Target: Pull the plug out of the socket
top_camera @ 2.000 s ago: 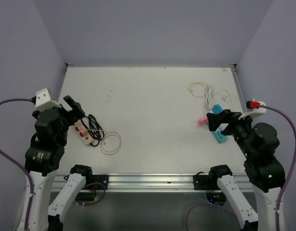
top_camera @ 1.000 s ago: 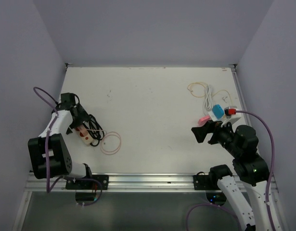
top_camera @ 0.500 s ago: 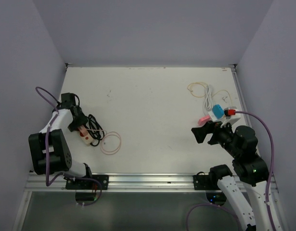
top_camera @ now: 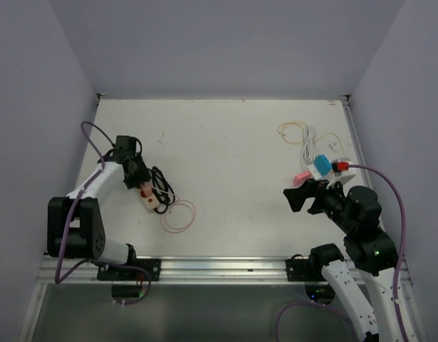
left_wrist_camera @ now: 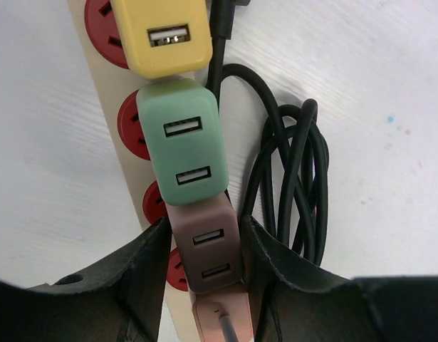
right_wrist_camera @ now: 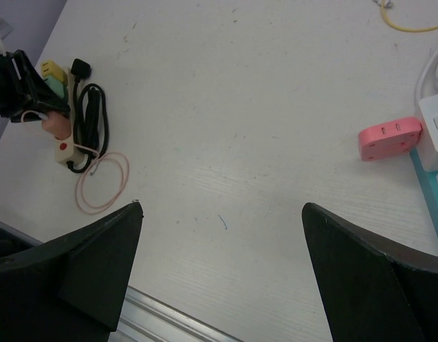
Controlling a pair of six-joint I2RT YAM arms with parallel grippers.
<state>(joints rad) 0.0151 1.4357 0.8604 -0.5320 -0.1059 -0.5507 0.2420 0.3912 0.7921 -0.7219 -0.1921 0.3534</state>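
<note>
Jaws state: left jaws closed across the brown USB adaptor (left_wrist_camera: 204, 242), with the fingers (left_wrist_camera: 140, 274) pressed to its two long sides. Nothing else is held.
Nearest item: a pink plug (left_wrist_camera: 219, 317) lies just nearer than the brown USB adaptor, partly hidden between the jaws.
Task item: the brown USB adaptor is seated in the cream power strip (left_wrist_camera: 105, 92).
Long axis: the strip runs away from the left wrist camera. The green adaptor (left_wrist_camera: 184, 142) and then the yellow adaptor (left_wrist_camera: 165, 35) follow in a row, each touching the next.
Grip axis: across the strip's width, square to its length.
Alongside: a coiled black cable (left_wrist_camera: 297, 185) lies against the strip's right edge.
Pull direction (judged): off the socket face, up from the counter (top_camera: 233, 142). The strip looks unanchored and may lift with the adaptor.
Location: left side of the counter, near a pink cable.
Nearer arm: left.
Far side: right jaws spread wide and empty, hovering well apart from the strip, near a pink adaptor (right_wrist_camera: 389, 139).
</note>
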